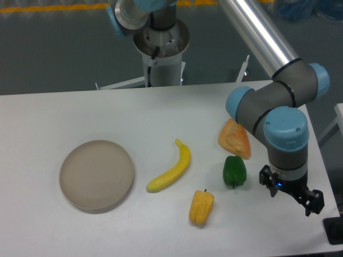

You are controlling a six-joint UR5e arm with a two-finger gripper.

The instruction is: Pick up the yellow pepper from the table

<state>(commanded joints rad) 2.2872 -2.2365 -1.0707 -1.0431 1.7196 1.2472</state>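
Observation:
The yellow pepper [201,208] lies on the white table [64,112] near its front edge, a stubby yellow-orange pepper with a short dark stem pointing away from me. My gripper [291,194] hangs at the right end of the table, well to the right of the pepper and past the green pepper [234,171]. Its two black fingers [314,203] stand apart with nothing between them, so it is open. The arm's wrist does not hide the space right under the gripper.
A long yellow banana [171,169] lies left of the yellow pepper. A paler orange wedge-shaped item [235,138] sits behind the green pepper, close to the arm's elbow. A round beige plate [96,174] rests at the left. The robot base [161,48] stands behind the table.

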